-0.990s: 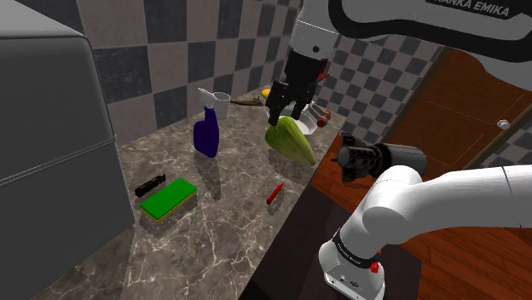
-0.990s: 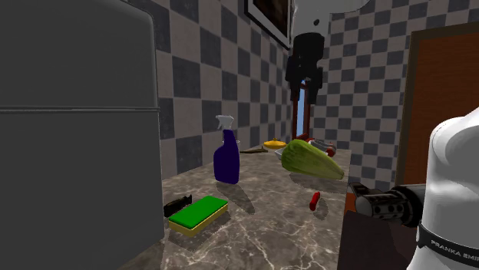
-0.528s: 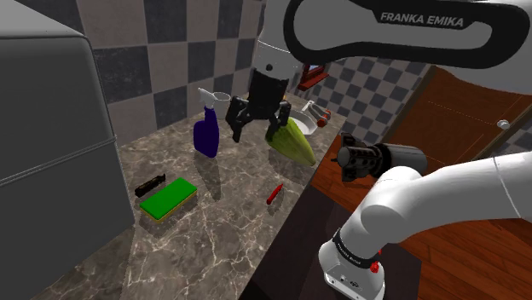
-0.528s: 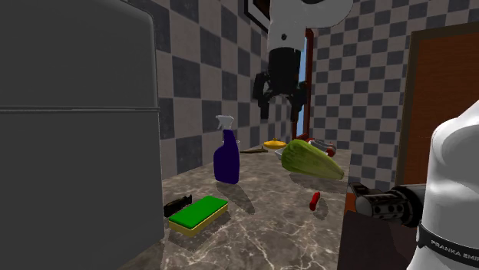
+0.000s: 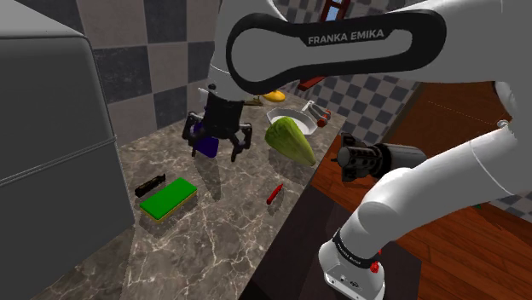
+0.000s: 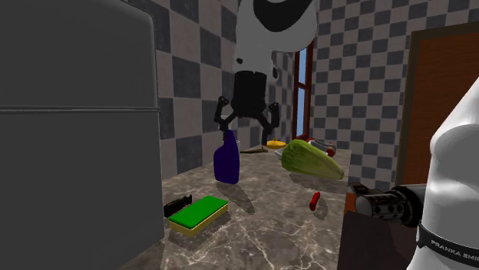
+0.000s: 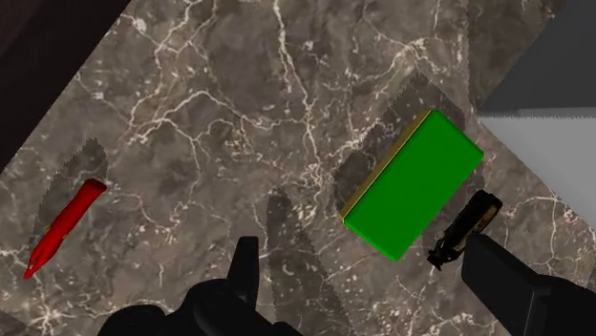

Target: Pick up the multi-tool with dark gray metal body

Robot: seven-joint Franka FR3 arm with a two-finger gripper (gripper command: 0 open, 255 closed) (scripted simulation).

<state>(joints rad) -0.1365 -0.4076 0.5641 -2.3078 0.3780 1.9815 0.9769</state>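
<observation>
Gripper [image 5: 215, 143] hangs above the marble counter [image 5: 230, 213], fingers spread wide, nothing between them. The multi-tool [image 5: 150, 185] lies flat just beside the green sponge [image 5: 169, 198], on its side toward the grey appliance [image 5: 51, 128], at the shoulder view's left. Judged rigid, light and possibly slippery. A grasp across the narrow mid-body looks soundest.

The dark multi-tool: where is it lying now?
Shoulder view: the multi-tool lies on the marble counter, just left of the green sponge, by the grey appliance.
</observation>
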